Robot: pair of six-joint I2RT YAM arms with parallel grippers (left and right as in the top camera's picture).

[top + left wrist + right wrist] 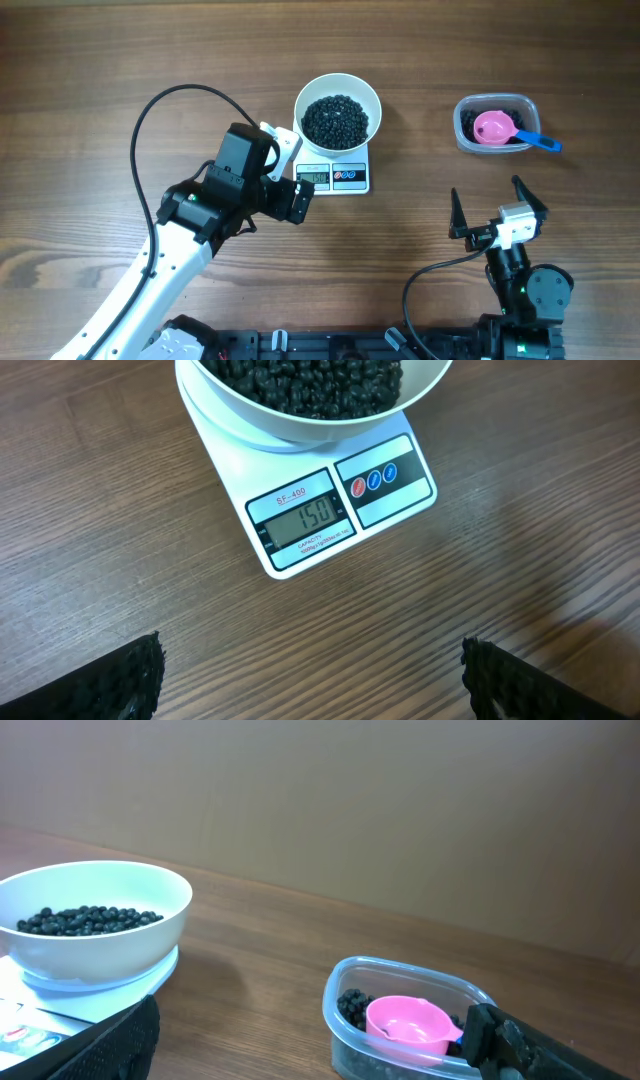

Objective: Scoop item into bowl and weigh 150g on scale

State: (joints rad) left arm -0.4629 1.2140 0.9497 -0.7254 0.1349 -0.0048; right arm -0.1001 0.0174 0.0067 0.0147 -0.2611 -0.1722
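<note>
Scale (340,510) reads 150 with the bowl (337,82) of beans (336,121) on it. Both jaws released and empty, so it looks done. Just back away.

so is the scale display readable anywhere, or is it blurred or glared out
Left wrist: display sharp, no glare, reads 150. Overhead: small, but reads 150. Right wrist: scale cut off at the frame edge beneath the bowl, display not shown.
</note>
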